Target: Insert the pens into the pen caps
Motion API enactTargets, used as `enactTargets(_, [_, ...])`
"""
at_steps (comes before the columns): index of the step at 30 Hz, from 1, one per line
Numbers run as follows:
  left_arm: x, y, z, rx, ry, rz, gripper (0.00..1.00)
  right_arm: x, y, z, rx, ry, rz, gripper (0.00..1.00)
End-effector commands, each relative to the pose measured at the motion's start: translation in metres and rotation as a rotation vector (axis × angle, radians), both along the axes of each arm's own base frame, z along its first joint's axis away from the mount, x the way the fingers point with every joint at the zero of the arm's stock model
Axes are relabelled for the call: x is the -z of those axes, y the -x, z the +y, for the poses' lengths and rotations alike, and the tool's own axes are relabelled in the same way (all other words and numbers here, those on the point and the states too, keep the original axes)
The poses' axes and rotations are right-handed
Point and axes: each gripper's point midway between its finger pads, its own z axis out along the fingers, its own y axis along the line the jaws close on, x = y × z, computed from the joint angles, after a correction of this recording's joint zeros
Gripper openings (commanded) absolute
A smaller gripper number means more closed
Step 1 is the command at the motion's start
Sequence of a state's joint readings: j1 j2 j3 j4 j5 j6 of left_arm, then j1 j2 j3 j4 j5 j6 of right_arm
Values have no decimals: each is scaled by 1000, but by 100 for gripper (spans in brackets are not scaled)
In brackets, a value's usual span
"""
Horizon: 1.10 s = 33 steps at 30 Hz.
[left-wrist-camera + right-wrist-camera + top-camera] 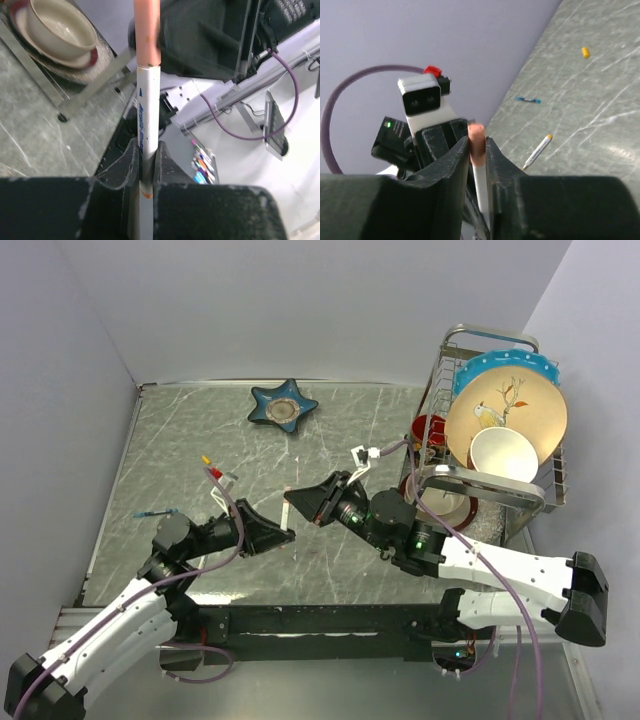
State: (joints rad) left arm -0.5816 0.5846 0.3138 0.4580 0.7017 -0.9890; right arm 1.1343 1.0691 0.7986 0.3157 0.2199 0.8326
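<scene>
White pen (pixel 148 125) meets salmon cap (pixel 148 30); second pen (pixel 537 152), yellow cap (pixel 585 52) lie apart.

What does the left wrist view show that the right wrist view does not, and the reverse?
Only the left wrist view: a bowl on a plate, and blue print on the held pen. Only the right wrist view: the yellow cap and a second pen lying on the table, and the right fingers loosely around the red-orange cap. Both: the held pen, that cap on its end.
</scene>
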Motion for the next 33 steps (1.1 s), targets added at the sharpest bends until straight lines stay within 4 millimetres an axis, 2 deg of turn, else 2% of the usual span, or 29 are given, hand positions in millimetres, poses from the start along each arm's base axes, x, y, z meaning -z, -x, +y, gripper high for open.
enactTargets(1, [-46, -12, 8, -99, 68, -163, 1, -6, 26, 3, -79, -8, 29, 31])
enactTargets(9, [-48, -9, 9, -89, 37, -190, 1, -31, 32, -11, -64, -42, -14, 42])
enactTargets(14, [-48, -5, 12, -91, 8, -207, 1, -46, 42, -15, -89, -39, -51, 54])
enactTargets(17, [-50, -1, 16, -103, -7, -236, 1, -52, 45, -19, -92, -30, -62, 58])
enactTargets(22, [-56, 6, 22, -109, -37, -287, 1, -58, 47, -22, -98, -6, -79, 61])
enactTargets(30, [-48, 17, 24, -62, -110, -315, 1, -75, 51, -24, -121, 18, -125, 60])
enactTargets(33, [-47, 22, 26, -45, -122, -331, 1, -88, 52, -24, -124, 25, -156, 60])
